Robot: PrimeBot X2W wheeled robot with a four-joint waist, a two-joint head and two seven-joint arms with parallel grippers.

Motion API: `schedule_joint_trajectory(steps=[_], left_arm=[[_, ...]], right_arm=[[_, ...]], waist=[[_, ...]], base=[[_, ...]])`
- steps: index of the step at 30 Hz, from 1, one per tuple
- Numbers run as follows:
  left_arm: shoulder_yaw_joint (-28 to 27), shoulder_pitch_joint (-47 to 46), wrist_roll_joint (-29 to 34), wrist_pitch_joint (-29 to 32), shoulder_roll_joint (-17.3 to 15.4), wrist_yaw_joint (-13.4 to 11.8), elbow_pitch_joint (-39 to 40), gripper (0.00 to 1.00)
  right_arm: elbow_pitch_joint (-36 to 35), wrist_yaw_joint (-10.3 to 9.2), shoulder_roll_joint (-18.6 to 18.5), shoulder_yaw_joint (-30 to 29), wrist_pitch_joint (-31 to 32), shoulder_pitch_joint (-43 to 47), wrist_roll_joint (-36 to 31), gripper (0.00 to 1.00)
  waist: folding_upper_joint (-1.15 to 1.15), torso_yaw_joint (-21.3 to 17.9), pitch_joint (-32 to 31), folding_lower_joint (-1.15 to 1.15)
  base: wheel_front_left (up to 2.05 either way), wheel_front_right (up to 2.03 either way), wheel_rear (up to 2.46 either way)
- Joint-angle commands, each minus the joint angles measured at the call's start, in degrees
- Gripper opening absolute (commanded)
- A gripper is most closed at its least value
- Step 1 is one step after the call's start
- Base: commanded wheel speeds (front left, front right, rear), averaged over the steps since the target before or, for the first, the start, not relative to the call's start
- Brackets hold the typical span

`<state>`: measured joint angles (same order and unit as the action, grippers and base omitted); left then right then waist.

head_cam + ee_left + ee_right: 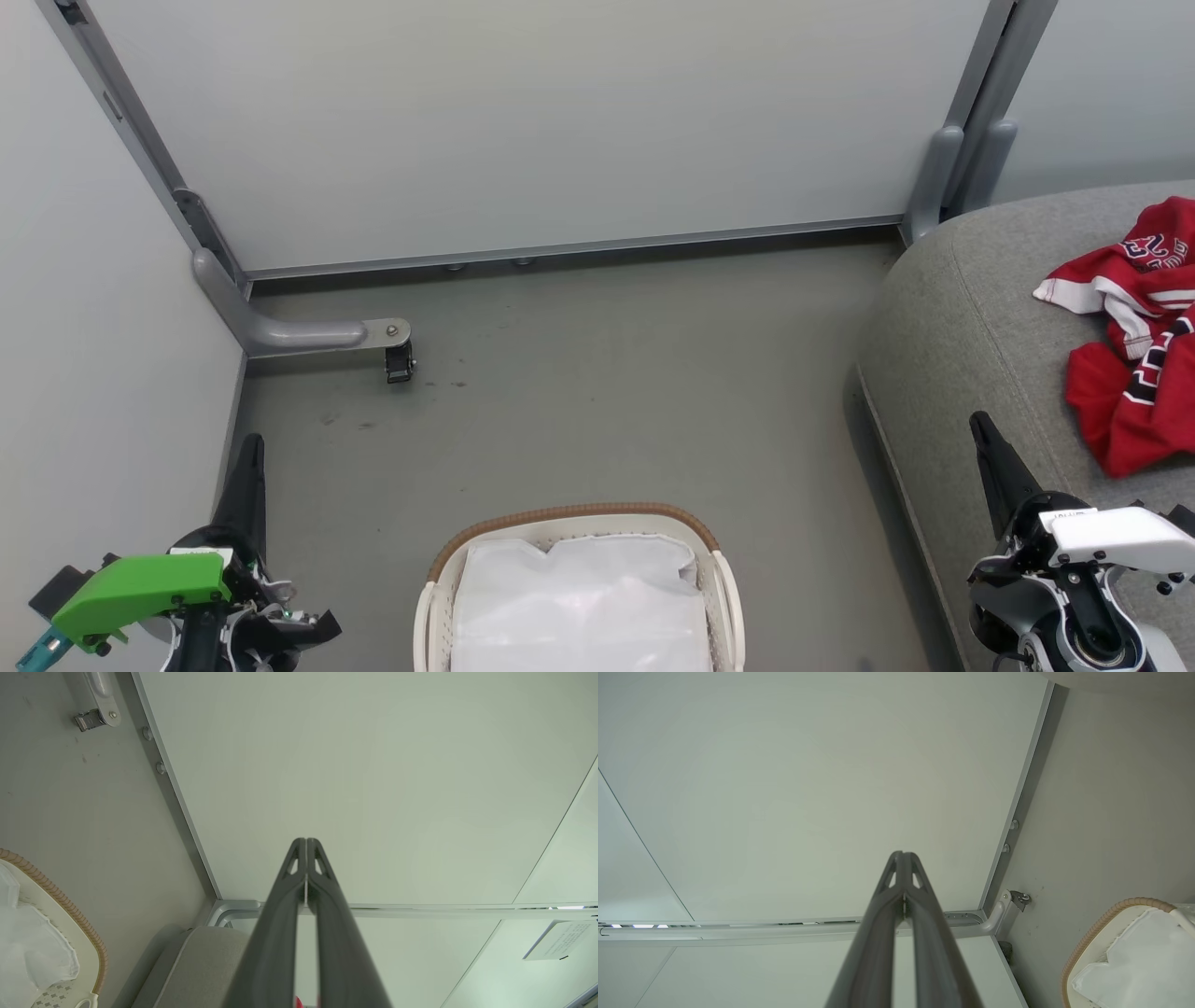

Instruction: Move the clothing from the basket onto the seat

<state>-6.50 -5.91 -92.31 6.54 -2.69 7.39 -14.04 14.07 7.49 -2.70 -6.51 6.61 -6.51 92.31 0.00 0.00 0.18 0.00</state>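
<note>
Red clothing (1134,373) crumpled on grey seat (971,308), white liner (579,607) in basket (579,511), left gripper (306,841) and right gripper (903,854) both pinched closed, gripping nothing.

Soft red cloth clothing (1134,392); grey woven-fabric seat (971,317); perforated plastic basket (724,597); matt floor (597,392).
</note>
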Motion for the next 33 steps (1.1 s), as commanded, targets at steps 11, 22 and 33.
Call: schedule_joint_trajectory(steps=[11, 22, 33], left_arm=[[-0.14, -0.62, -0.20, 0.19, -0.35, 0.19, 0.10, 0.00], [-0.14, -0.62, -0.19, 0.19, -0.36, 0.19, 0.09, 0.00], [-0.13, -0.62, -0.19, 0.18, -0.36, 0.19, 0.09, 0.00]], right_arm=[[-0.22, 0.00, -0.34, -0.12, 0.07, 0.61, 0.20, 0.00], [-0.22, 0.00, -0.33, -0.12, 0.07, 0.61, 0.20, 0.00], [-0.22, 0.00, -0.33, -0.12, 0.07, 0.62, 0.20, 0.00]], waist=[[0.00, 0.00, 0.00, 0.00], [0.00, 0.00, 0.00, 0.00], [0.00, 0.00, 0.00, 0.00]], base=[[0.00, 0.00, 0.00], [0.00, 0.00, 0.00], [0.00, 0.00, 0.00]])
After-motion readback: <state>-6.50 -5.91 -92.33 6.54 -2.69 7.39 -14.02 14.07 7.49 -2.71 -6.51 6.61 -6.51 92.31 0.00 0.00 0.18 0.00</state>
